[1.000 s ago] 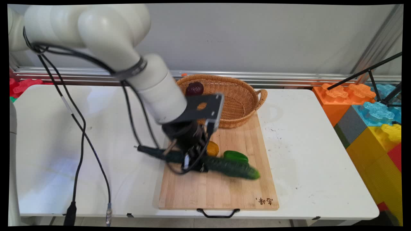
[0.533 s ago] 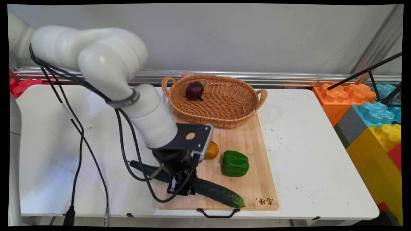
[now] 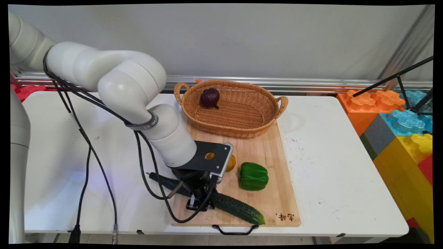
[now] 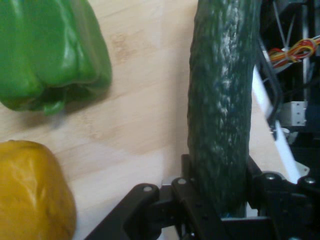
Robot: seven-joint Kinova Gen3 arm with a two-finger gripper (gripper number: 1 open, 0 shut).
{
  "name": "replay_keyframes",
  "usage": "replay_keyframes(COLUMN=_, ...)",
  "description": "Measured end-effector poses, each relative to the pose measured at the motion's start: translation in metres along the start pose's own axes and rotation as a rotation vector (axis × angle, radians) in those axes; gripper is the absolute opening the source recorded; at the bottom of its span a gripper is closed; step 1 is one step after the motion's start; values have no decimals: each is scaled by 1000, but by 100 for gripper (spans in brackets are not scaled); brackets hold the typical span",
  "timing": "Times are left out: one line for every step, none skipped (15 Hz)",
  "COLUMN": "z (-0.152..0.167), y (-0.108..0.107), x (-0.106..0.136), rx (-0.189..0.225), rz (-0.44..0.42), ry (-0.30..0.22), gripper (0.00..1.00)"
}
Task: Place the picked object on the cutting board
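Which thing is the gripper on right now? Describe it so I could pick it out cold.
Start at the wooden cutting board in front of the wicker basket. Along its near edge lies a long dark green cucumber, with the gripper shut on it. The green pepper and yellow pepper beside it are short and blocky.

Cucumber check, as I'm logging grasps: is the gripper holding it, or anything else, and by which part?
Yes: the gripper is shut on the cucumber, jaws clamped around its middle, over the cutting board.

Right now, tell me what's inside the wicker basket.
The wicker basket holds one dark purple onion, lying toward its left back wall. The rest of its woven floor shows bare; nothing is covering it.
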Motion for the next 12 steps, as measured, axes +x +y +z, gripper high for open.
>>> replay_keyframes(z=4, y=-1, x=0, rx=7, rz=6, ry=2, gripper=0)
replay_keyframes(z=7, y=-2, x=0, rx=12, rz=10, ry=4, gripper=0)
replay_keyframes(z=9, y=-3, x=0, rx=17, rz=14, ry=7, gripper=0)
replay_keyframes(z=11, y=-3, x=1, rx=20, rz=18, ry=11, gripper=0)
replay_keyframes(z=14, y=-3, x=2, rx=24, rz=22, ry=15, gripper=0)
replay_keyframes(z=16, y=-4, x=3, rx=26, rz=25, ry=20, gripper=100)
replay_keyframes(z=17, y=-4, x=4, rx=29, rz=30, ry=26, gripper=100)
replay_keyframes(z=19, y=-5, x=5, rx=32, rz=33, ry=31, gripper=100)
replay_keyframes(z=19, y=-5, x=6, rx=34, rz=35, ry=33, gripper=100)
replay_keyframes(z=20, y=-6, x=7, rx=37, rz=36, ry=37, gripper=100)
replay_keyframes(z=19, y=-7, x=8, rx=41, rz=37, ry=39, gripper=100)
replay_keyframes(z=18, y=-9, x=10, rx=45, rz=37, ry=41, gripper=100)
